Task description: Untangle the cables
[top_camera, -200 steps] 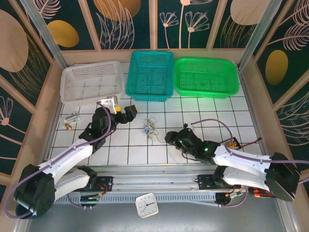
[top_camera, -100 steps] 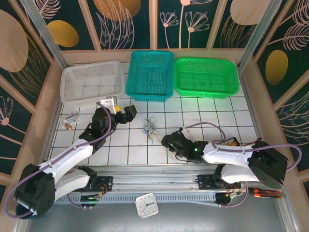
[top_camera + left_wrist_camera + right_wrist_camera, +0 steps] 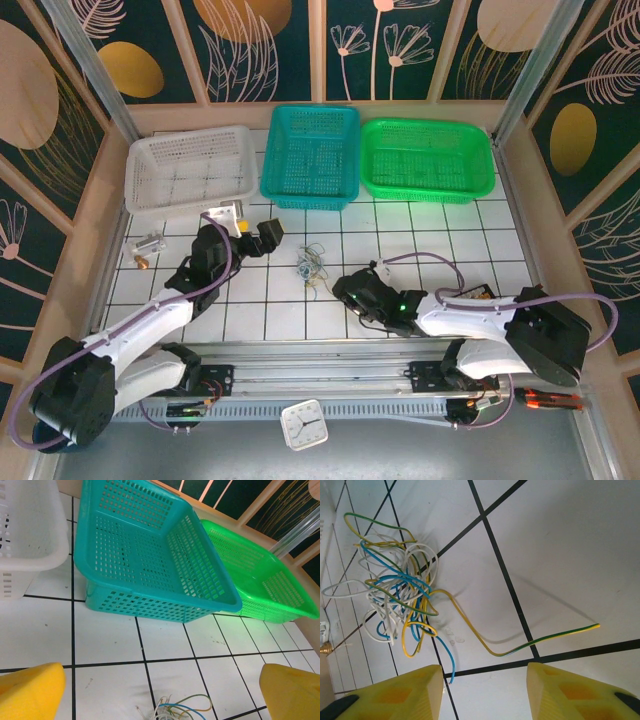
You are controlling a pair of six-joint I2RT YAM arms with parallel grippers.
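1. The cables [image 3: 312, 265] are a little bunch of very thin white, blue and yellow-green wires. They lie in a loose knot near the middle of the white table with black lines [image 3: 480, 240], between the two arms.
2. The right gripper [image 3: 347, 290] sits just beside the bunch, on its near right side.
3. In the right wrist view, the right gripper [image 3: 485, 692] has two yellow foam pads [image 3: 395, 695] with a middle-sized gap between them. It is open, but not very wide. There is just bare table in the gap, so this hand holds nothing.
4. In that same view the knot of cables [image 3: 400, 595] lies ahead of the pads, more toward the pad on the left of the picture. One long yellow-green wire [image 3: 520, 647] runs out of the knot and across the table in front of the gap. A blue wire end comes near the left pad, but neither pad touches a wire.
5. The left gripper [image 3: 265, 237] is near the bunch, on its left side, and apart from it.
6. In the left wrist view, the left gripper [image 3: 160, 692] is open very wide. Its yellow pads [image 3: 30, 692] sit far apart in the two bottom corners. It holds nothing.
7. The top of the cables [image 3: 175, 711] peeks in at the bottom edge, lying on the table between those pads without touching them.
8. Three plastic baskets stand in a row at the far side of the table. They are a white basket [image 3: 190, 170], a blue-green basket [image 3: 311, 155] and a bright green basket [image 3: 427, 158].
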